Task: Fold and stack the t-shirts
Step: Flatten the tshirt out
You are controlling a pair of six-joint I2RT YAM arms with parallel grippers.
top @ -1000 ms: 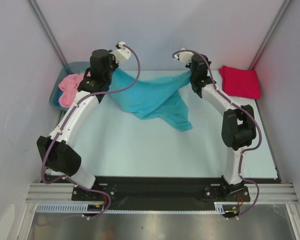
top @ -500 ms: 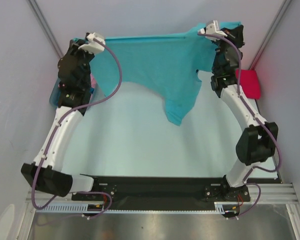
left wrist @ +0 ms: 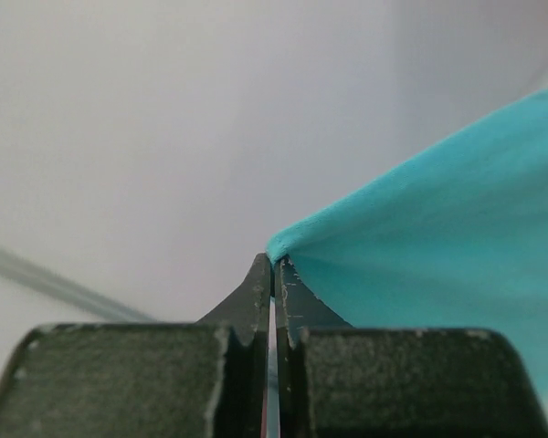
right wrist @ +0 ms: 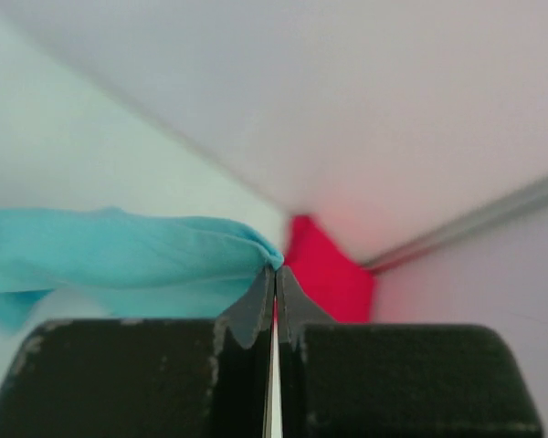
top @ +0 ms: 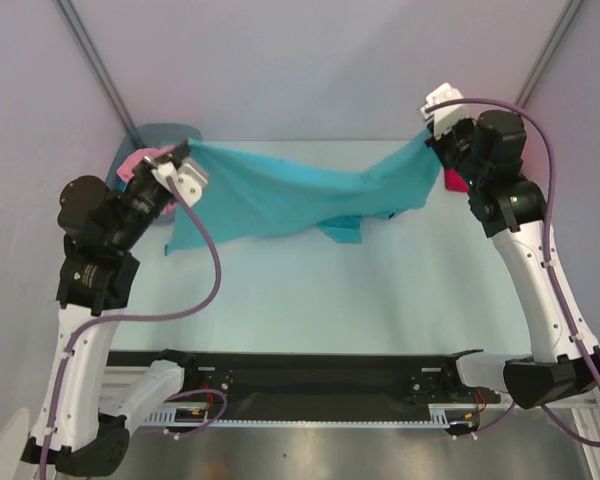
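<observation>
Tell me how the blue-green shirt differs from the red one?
The turquoise shirt hangs stretched between the left gripper and right gripper, both shut on it; the red shirt lies on the table, untouched. Turquoise is spread wide; red sits compact in the far corner. Both are cloth.

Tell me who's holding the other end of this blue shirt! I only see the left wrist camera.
Observer: The right gripper has it, shut on a corner of the turquoise t-shirt.
Operator: Is the shirt all flat?
Observer: No. It sags in the middle between the right gripper and the left gripper, with a bunched part hanging low.
Operator: Where's the red one?
Observer: The red t-shirt lies at the far right of the table, just behind the right gripper.
</observation>
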